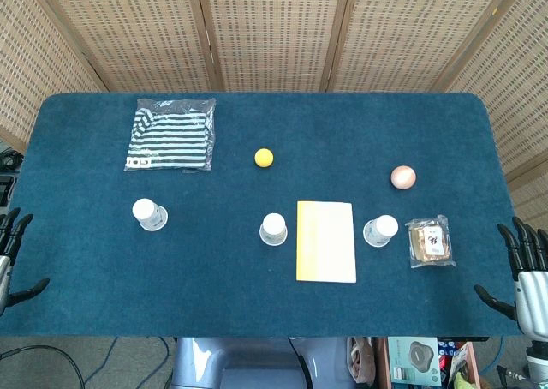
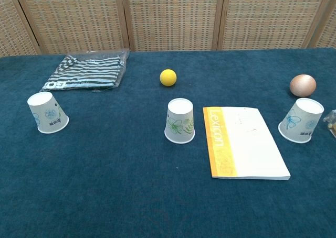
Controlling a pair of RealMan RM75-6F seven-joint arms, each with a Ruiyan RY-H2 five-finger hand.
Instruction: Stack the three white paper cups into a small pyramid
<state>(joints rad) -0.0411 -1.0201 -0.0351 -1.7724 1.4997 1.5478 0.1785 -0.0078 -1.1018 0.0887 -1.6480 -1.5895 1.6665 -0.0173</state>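
Cups [image 1: 273, 229] stand inverted, well apart along the worktop [image 1: 86, 269]; my left hand [image 1: 13, 252] and right hand [image 1: 524, 273] hover spread and empty, and I risk toppling these light shells.

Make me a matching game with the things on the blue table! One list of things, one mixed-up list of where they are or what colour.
Things:
1. ball
2. booklet
3. striped cloth in a bag
4. snack packet

Clues:
A. lies flat between the middle cup and the right-side cup
B. at the far left part of the table, behind the left-side cup
C. small, round and yellow
D. near the right edge, just right of a cup

Pairs: 1-C, 2-A, 3-B, 4-D
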